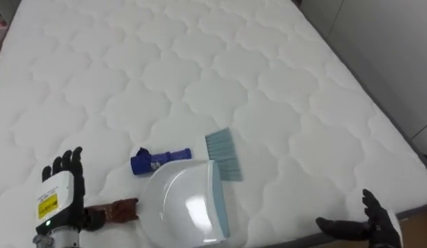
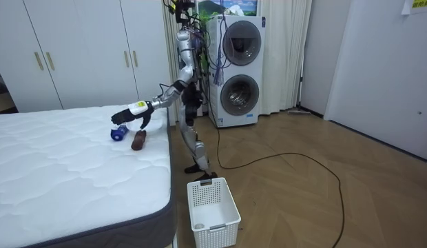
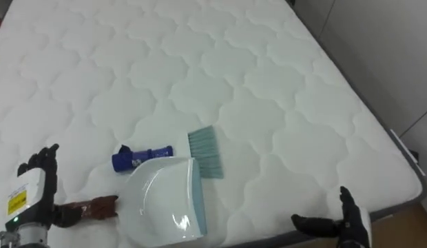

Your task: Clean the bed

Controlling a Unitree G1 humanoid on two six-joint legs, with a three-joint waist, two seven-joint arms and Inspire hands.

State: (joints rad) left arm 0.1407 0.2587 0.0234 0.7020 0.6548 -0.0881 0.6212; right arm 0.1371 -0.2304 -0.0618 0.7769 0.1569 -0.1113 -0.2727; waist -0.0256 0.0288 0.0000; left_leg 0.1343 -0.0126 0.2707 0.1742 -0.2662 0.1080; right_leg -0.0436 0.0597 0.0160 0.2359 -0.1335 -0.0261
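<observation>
A white quilted bed (image 1: 200,69) takes up most of the robot's view from above. In the room view, white wardrobes (image 2: 76,48) stand behind the bed. Two stacked washers (image 2: 240,69) stand behind the robot. The robot stands on the wood floor at the bed's side, between the bed and the washers. It leans forward with its left arm stretched out over the mattress. A white slotted basket (image 2: 213,210) sits on the floor just beside the bed's near corner.

On the mattress near the edge where the robot stands is a white dustpan (image 1: 182,203) with a pale blue lip. A tuft of pale blue bristles (image 1: 224,155) lies at its far right corner, touching it. A short dark blue item (image 1: 162,160) lies just beyond the pan's far rim. I cannot tell whether it and the bristles are one brush. The pan's brown handle sticks out to its left.

The left hand (image 1: 62,196) is over the mattress beside the brown handle. Its fingers are raised and relaxed, grasping nothing, and its thumb reaches to the brown handle's near end. The right hand (image 1: 368,222) is at the mattress's near edge, well to the right of the pan. Its fingers are spread and it is empty.
</observation>
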